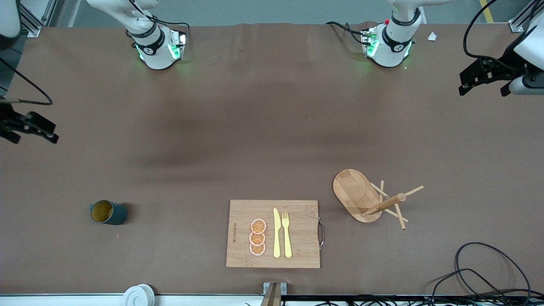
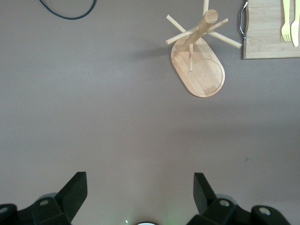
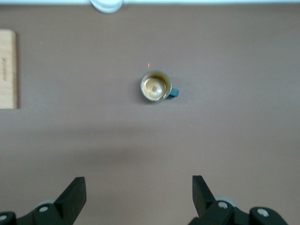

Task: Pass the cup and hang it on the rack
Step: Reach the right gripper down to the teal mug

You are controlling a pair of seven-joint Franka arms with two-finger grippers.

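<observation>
Left gripper (image 2: 139,194) is seen with fingers (image 2: 75,190) spread wide, nothing held between them, over bare brown surface (image 2: 103,117). The rack (image 2: 199,65) is seen upright on its oval base, pegs sticking out from the post. Just beside it, a corner of a bamboo cutting board (image 2: 267,37) with metal handle, a yellow fork (image 2: 285,21) lying on it. A black cable (image 2: 68,11) is seen well apart from the rack.

Both arms have glossy white rounded casings with black ring bands at the joints. Each base glows green and trails black cables. The left black two-finger tool (image 1: 484,80) and the right black two-finger tool (image 1: 32,127) have angular wedge-shaped fingers (image 2: 75,190) with small screws on the mounts.
</observation>
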